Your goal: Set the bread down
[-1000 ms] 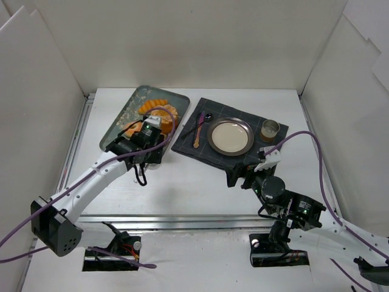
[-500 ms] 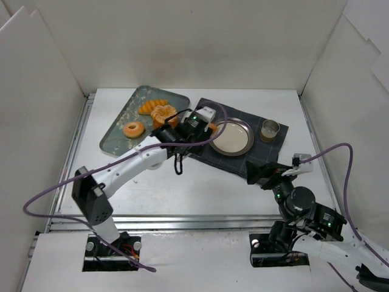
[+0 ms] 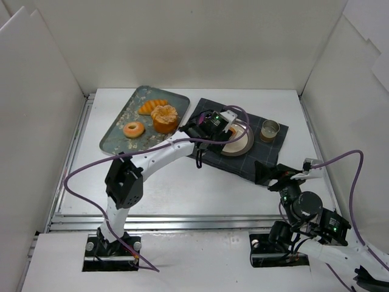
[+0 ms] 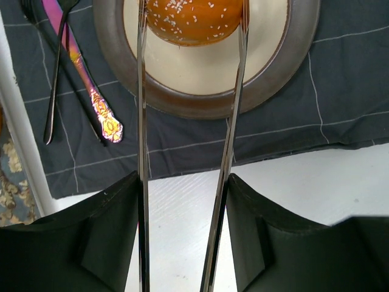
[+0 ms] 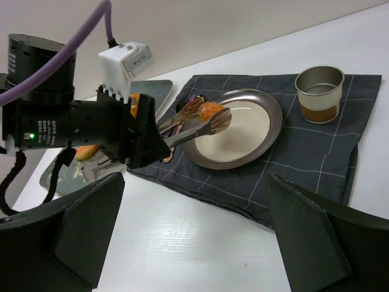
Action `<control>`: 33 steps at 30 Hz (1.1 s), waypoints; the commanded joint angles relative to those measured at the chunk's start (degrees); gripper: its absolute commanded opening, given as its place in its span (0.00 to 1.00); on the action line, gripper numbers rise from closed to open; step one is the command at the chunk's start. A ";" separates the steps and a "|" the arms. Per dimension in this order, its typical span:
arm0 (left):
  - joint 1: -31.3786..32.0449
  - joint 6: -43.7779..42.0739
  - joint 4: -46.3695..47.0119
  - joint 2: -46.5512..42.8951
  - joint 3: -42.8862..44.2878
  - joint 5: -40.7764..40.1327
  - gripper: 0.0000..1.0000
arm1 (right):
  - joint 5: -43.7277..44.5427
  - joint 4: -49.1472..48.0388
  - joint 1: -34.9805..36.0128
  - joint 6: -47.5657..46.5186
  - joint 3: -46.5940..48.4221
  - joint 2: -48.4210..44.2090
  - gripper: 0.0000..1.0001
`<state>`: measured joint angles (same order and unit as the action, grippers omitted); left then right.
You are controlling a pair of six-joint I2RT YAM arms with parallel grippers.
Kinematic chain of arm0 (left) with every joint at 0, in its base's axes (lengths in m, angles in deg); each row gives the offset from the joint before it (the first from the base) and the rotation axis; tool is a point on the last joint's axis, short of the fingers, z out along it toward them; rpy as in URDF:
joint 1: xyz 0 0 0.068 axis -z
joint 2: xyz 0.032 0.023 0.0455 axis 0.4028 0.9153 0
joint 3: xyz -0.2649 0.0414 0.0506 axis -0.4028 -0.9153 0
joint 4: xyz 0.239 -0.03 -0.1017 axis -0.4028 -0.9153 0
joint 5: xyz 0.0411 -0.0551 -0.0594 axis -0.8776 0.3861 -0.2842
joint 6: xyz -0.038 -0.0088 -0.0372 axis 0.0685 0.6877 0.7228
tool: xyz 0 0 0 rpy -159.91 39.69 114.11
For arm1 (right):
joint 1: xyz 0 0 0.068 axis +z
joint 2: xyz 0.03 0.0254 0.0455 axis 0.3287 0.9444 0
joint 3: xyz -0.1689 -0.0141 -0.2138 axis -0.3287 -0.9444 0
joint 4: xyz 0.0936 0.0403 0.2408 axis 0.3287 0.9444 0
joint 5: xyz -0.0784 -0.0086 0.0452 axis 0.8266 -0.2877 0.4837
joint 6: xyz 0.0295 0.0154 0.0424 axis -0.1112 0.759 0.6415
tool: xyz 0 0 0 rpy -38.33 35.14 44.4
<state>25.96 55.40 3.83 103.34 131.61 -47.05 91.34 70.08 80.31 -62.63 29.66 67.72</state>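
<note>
The bread (image 4: pixel 193 15), a small seeded orange bun, is pinched between the tips of metal tongs (image 4: pixel 141 121) just above the cream middle of the metal plate (image 4: pixel 200 100). My left gripper (image 4: pixel 185 231) is shut on the tongs' two arms and reaches over the dark cloth from the left. The right wrist view shows the bread (image 5: pixel 211 111) in the tongs (image 5: pixel 188 131) over the plate's (image 5: pixel 267 131) left part. My right gripper (image 5: pixel 194 243) is open with nothing in it, low over the white table near the cloth's front edge.
A grey tray (image 3: pixel 115 131) at the back left holds a ring donut (image 3: pixel 133 129), a ridged bun (image 3: pixel 164 117) and another pastry (image 3: pixel 151 106). A spoon and fork (image 4: pixel 91 91) lie on the dark cloth (image 4: pixel 304 109). A metal cup (image 3: pixel 270 130) stands right of the plate.
My left arm has swung from the tray rightward to the plate, carrying the bread in the tongs. My right arm has drawn back toward the near right.
</note>
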 commanded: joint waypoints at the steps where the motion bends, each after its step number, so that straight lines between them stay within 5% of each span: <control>1: 0.03 -1.88 4.43 -0.58 4.91 0.53 0.49 | 2.69 -2.92 0.05 0.93 0.24 1.73 0.98; 19: -0.58 -1.09 5.31 6.28 6.77 1.50 0.54 | 2.69 -2.84 0.05 0.93 0.15 1.65 0.98; 33: -0.58 -1.00 5.84 0.05 3.60 -1.23 0.62 | 2.42 -2.57 0.14 1.02 0.41 2.08 0.98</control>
<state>25.74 54.17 6.63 110.31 133.82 -46.42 91.71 70.58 80.31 -62.37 29.66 69.01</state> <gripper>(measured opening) 0.607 0.979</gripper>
